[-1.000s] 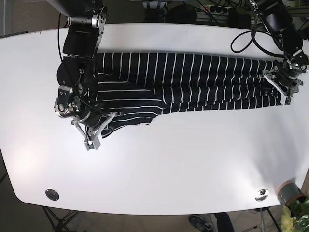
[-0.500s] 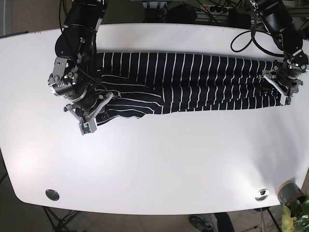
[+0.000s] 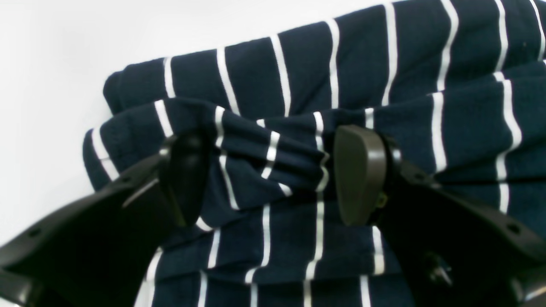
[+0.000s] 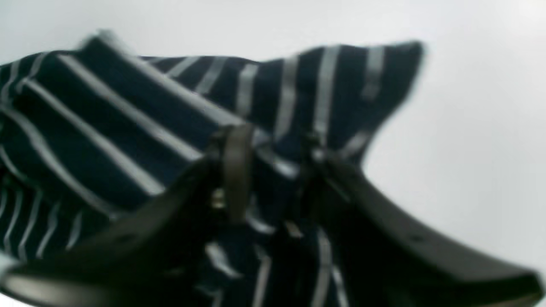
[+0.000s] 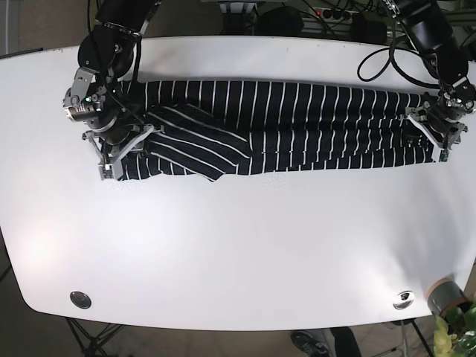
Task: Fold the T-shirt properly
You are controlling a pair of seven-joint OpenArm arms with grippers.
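Down at the near edge of the white desk (image 5: 238, 245), two small round metal fittings (image 5: 80, 300) sit close to the corners, and a grey cup (image 5: 445, 294) beside a green plant (image 5: 460, 331) shows just past the desk's right corner. The broad middle of the desk is bare white. Farther back lies the T-shirt (image 5: 297, 126), navy with thin white stripes, stretched in a long band across the desk from one arm to the other. Its base-view left part is folded over into a slanted flap whose point (image 5: 216, 177) reaches nearest the camera.

The right gripper (image 5: 119, 156) is at that end of the band. In its wrist view the fingers (image 4: 234, 166) are opening, with a bunched ridge of T-shirt cloth still between them (the picture is blurred, but the cloth plainly fills the narrow gap).

The left gripper (image 5: 433, 137) is at the opposite end. Its fingers (image 3: 360, 175) stand apart, pressed down on either side of a gathered pleat of striped cloth near the T-shirt's rolled edge; they touch the fabric without meeting on it.

Beyond the far edge, dark cables (image 5: 335, 15) lie in shadow.
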